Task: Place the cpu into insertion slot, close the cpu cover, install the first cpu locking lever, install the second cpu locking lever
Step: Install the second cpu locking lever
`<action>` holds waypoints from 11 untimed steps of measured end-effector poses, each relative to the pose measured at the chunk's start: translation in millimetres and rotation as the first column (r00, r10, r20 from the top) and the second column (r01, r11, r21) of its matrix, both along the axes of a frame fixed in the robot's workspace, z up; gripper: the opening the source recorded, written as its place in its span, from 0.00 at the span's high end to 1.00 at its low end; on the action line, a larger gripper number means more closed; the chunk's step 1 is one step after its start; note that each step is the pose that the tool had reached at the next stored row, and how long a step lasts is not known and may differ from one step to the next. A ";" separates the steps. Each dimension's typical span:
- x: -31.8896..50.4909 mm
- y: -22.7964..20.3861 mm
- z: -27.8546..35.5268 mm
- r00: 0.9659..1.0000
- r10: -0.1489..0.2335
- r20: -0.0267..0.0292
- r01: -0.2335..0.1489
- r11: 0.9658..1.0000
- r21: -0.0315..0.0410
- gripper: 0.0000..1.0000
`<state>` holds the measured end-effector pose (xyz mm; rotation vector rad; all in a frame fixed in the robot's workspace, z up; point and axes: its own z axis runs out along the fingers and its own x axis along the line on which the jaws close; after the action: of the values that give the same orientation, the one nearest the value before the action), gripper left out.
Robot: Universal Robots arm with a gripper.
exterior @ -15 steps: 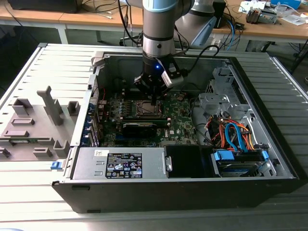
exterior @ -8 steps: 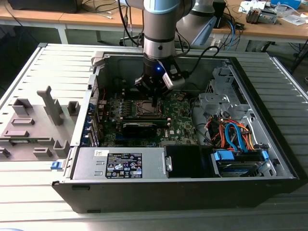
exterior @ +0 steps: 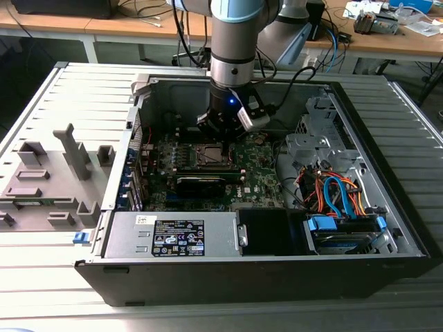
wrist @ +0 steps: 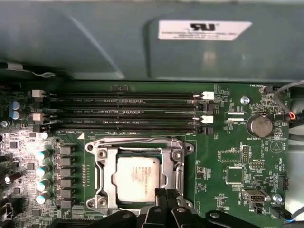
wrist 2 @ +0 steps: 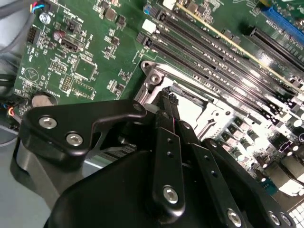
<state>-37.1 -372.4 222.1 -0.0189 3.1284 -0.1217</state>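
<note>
The cpu (wrist: 137, 176) lies flat in the insertion slot (wrist: 100, 153), silvery-tan face up. The cpu cover (wrist: 177, 172) lies down around it as a thin metal frame. My gripper (wrist: 166, 192) hovers at one edge of the socket, its black fingers pressed together and shut, with nothing visible between them. In the second wrist view the gripper (wrist 2: 167, 92) tips sit just over the socket's metal corner (wrist 2: 156, 78), beside the cpu face (wrist 2: 191, 112). In the exterior view the gripper (exterior: 216, 131) hangs over the insertion slot (exterior: 208, 153) inside the open computer case. I can make out a locking lever lying flat along the frame's edge.
Long black memory slots (wrist: 128, 111) run beside the socket, next to the grey case wall (wrist: 142, 47). A black card (exterior: 201, 183), a power supply (exterior: 173, 235) and a drive cage with coloured cables (exterior: 332, 194) crowd the case. Grey fixtures (exterior: 55, 180) stand at the exterior view's left.
</note>
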 end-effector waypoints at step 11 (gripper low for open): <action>4.3 -24.2 -2.9 1.000 0.000 -0.001 0.000 1.000 0.002 0.89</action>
<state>-32.7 -396.6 219.2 -0.0191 3.1293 -0.1190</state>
